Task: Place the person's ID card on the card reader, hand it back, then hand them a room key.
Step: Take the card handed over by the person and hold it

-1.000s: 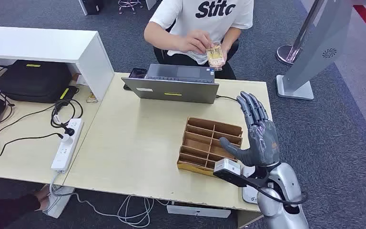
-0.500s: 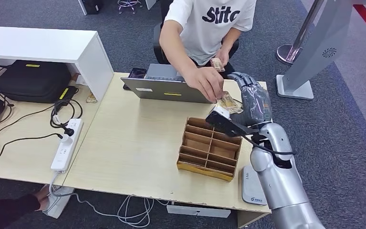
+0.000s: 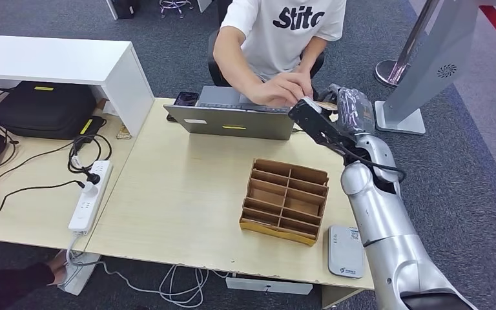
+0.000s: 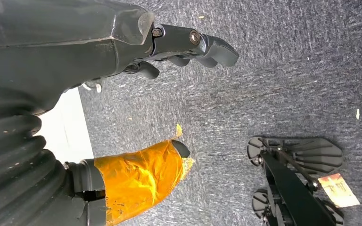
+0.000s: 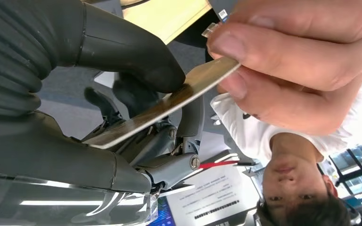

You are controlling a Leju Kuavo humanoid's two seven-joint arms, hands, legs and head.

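Observation:
My right hand (image 3: pixel 350 111) is raised past the table's far right edge, beside the laptop. In the right wrist view its thumb (image 5: pixel 132 52) presses the ID card (image 5: pixel 169 106) against the fingers below. The person's hand (image 5: pixel 292 56) still pinches the card's other end. In the head view the person's hand (image 3: pixel 285 88) meets mine over the laptop's back. The grey card reader (image 3: pixel 345 250) lies flat at the table's near right corner. My left hand (image 4: pixel 99 37) hangs over grey carpet, fingers apart, holding nothing; orange tape wraps its thumb (image 4: pixel 141 176).
A wooden divided tray (image 3: pixel 285 200) stands right of the table's middle, just left of the reader. An open laptop (image 3: pixel 232 116) sits at the far edge. A power strip (image 3: pixel 90 194), cables and a black bag (image 3: pixel 42 108) lie on the left table.
My right arm swung up from beside the tray and forward to the far edge. The person reached over the laptop with the card, and it now lies between my thumb and fingers.

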